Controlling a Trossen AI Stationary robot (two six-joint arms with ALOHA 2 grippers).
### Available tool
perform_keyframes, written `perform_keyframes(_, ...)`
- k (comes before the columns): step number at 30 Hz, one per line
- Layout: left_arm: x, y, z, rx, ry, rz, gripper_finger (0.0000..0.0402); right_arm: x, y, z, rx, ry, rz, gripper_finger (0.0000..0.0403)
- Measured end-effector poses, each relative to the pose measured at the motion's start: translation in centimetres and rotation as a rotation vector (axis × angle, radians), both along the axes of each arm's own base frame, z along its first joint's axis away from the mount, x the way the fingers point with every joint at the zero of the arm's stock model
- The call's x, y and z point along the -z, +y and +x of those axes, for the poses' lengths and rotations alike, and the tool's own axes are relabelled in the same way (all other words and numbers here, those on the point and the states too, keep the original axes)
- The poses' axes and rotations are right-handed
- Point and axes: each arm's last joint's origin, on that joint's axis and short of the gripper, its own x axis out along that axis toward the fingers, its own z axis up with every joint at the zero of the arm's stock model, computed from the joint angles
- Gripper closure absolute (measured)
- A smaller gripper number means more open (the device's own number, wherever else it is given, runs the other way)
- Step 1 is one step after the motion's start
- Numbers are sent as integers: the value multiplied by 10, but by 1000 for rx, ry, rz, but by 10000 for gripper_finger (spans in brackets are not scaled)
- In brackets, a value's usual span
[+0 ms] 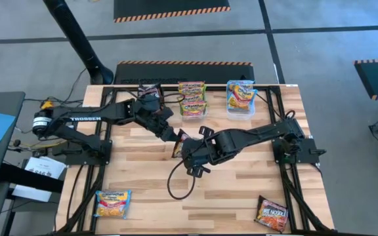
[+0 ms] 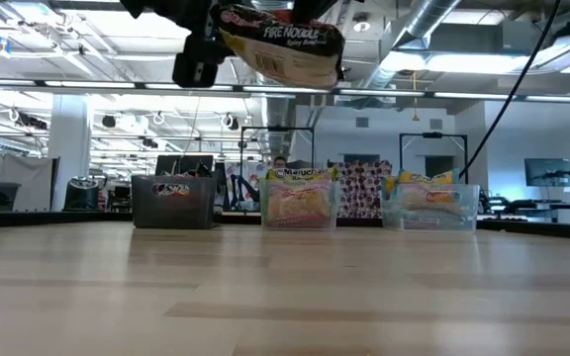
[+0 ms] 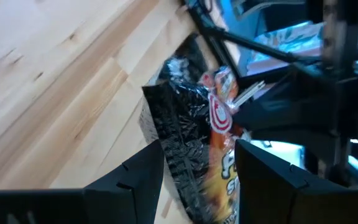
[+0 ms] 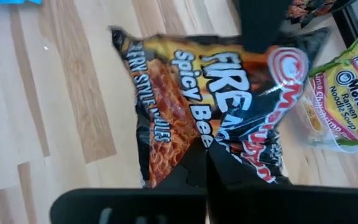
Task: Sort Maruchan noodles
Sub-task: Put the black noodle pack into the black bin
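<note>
Maruchan noodles are mid-sort, and one dark Fire Noodle packet (image 4: 216, 106) is being passed in the air above the middle of the counter (image 1: 241, 190). The right tool (image 4: 207, 155) is pressed together on the lower edge of that packet, pinching it so that it hangs clear of the wood; the low view shows it lifted high over the surface. The left tool (image 3: 197, 168) has its fingers spread, one on either side of the same packet, not yet clamped on it as far as I can judge. It looks like a handover from right arm to left.

Along the far edge stand three tubs: a black tub (image 1: 148, 90) with a dark packet, a middle clear tub (image 1: 192, 98) stacked with orange-yellow-green packets, and a right clear tub (image 1: 241, 97) holding packets with light blue. Those are sorted already.

Left to do: the held packet, probably meant for the black tub, plus an orange-yellow packet (image 1: 113, 203) lying near the front left corner and another dark packet (image 1: 272, 213) near the front right corner, well apart from each other. So the job seems mostly done, with three packets outstanding
</note>
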Motion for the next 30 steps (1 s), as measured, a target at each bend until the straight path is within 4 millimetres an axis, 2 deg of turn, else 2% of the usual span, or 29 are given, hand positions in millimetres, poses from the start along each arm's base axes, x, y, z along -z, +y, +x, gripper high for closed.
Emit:
perform_keyframes(11,8,0,3,49,38,-20,219,-1,5,1,-29,-15,-5,398)
perform_keyframes(22,5,-2,4,128,-6,-53,219,-2,15,-1,-46,-37,-20,398)
perform_keyframes(30,5,-2,4,182,-16,-78,219,-26,23,-6,-72,-95,-31,399)
